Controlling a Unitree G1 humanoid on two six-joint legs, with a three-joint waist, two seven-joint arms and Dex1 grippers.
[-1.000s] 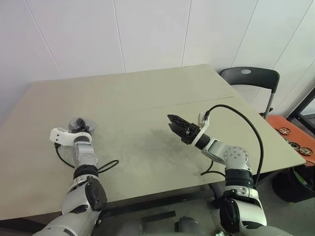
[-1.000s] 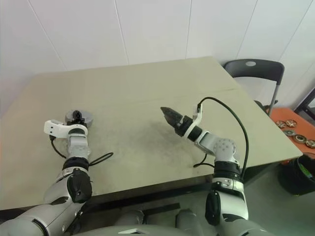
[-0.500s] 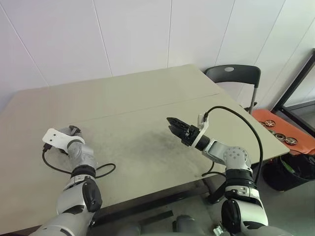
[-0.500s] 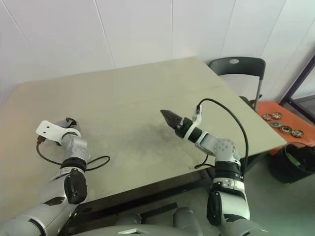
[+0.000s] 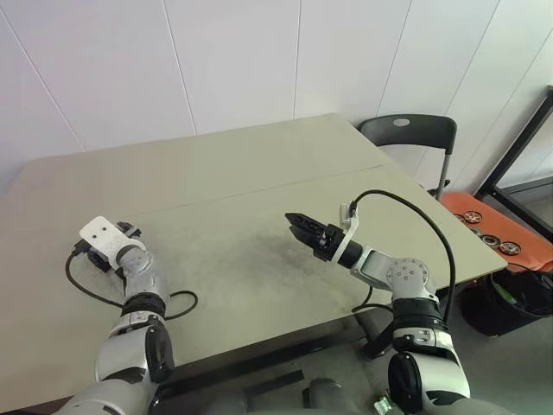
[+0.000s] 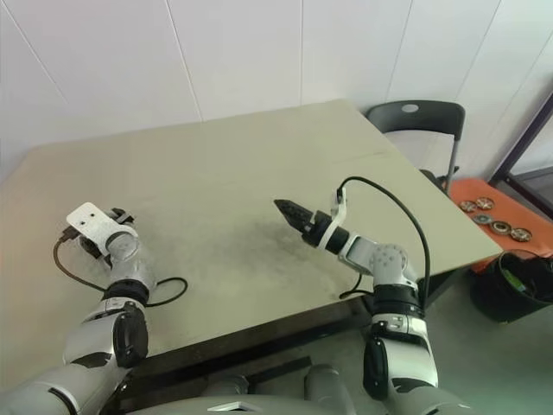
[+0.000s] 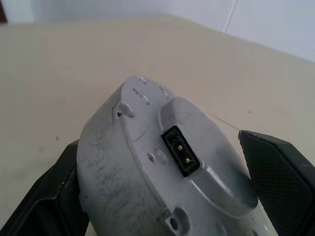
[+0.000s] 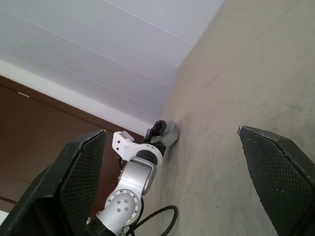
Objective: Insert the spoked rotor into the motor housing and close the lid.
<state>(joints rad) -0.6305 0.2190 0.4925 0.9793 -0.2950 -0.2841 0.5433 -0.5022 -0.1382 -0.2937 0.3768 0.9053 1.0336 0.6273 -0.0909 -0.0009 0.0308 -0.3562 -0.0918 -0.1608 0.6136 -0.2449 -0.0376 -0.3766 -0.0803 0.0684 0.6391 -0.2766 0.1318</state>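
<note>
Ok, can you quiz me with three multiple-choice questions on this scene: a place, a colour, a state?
1. Where is the grey round part? A) between the left gripper's fingers B) on the floor C) on a shelf
2. The chair is: A) white B) black C) orange
3. The right gripper is: A) shut on a cable B) shut on a cup C) open, empty
1 A, the left wrist view shows it there; 2 B, its back is black; 3 C, its fingers stand apart, nothing between.
</note>
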